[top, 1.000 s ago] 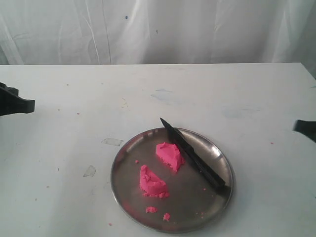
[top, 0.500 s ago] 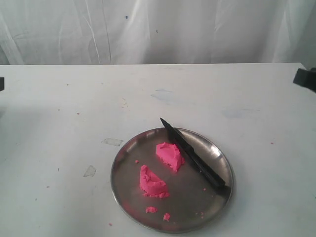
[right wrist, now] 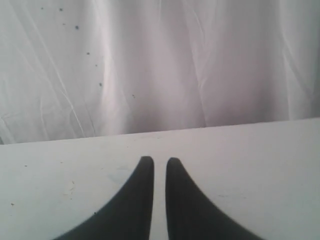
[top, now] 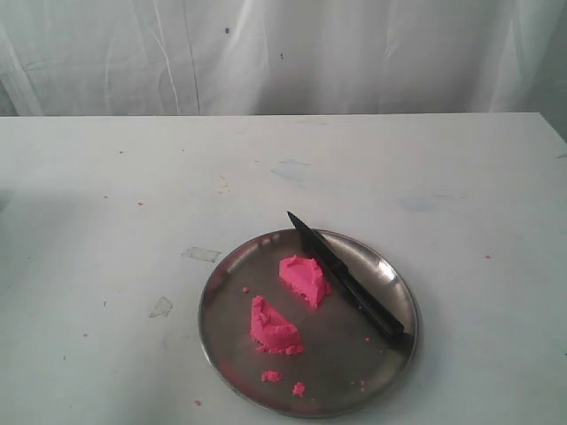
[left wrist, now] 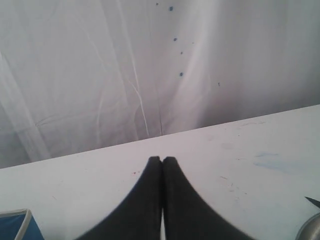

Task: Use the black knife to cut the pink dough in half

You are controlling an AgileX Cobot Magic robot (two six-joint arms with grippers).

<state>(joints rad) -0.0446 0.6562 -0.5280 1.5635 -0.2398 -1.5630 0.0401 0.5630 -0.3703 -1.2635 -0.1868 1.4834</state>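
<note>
Left pincer (left wrist: 161,159) hangs above the desk (top: 106,195) with tips pressed together, nothing between them; right pincer (right wrist: 159,160) likewise above the desk, tips slightly apart, empty. Both face the white curtain (left wrist: 100,75), clear of the plate (top: 221,341). Black knife (top: 345,279) lies diagonally on the plate, tip over the far rim, beside two pink dough (top: 304,279) pieces.
</note>
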